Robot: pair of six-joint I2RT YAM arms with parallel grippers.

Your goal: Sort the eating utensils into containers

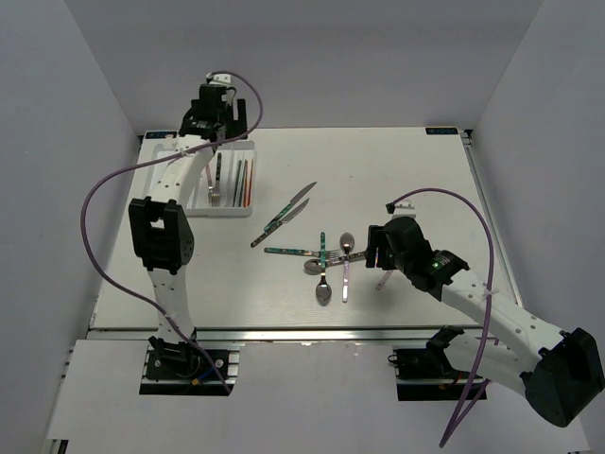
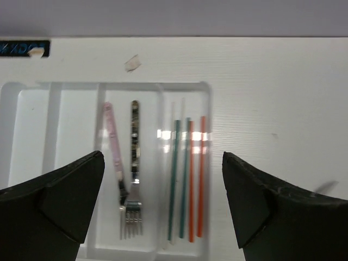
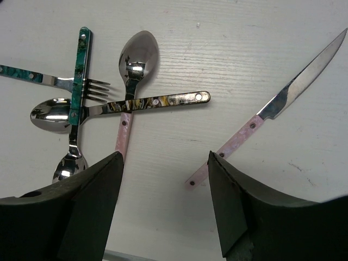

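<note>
- Partly sorted, the eating utensils lie in two places: some in the white cutlery tray (image 2: 32,141) at the far left of the table (image 1: 425,189), the rest loose near the table's middle.
- In the tray, a dark patterned fork (image 2: 134,157) and a pink-handled utensil (image 2: 112,142), its head half hidden by the fork's tines, share one compartment. The chopsticks (image 2: 187,179), teal and red-orange, fill the compartment beside it, so the kinds are kept apart.
- On the table the pieces overlap. A teal-handled spoon (image 3: 81,60) lies across a teal-handled fork (image 3: 32,76) and a dark-handled spoon (image 3: 157,101), which in turn crosses a pink-handled spoon (image 3: 138,51).
- A pink-handled knife (image 3: 272,106) rests alone to the right of that heap. Two slim pieces, seemingly knives (image 1: 272,230), lie between the heap and the tray.
- The left gripper (image 2: 163,157) hangs above the tray with its jaws spread fully and nothing between them. That position suits a drop-off over the fork and chopstick slots.
- The right gripper (image 3: 163,160) sits low over the table, jaws parted fairly wide and empty. Its gap falls between the pink spoon's handle and the pink knife's handle.
- I judge that a pick comes next. The knife lies free, while the heap would have to be taken from the top piece down.
</note>
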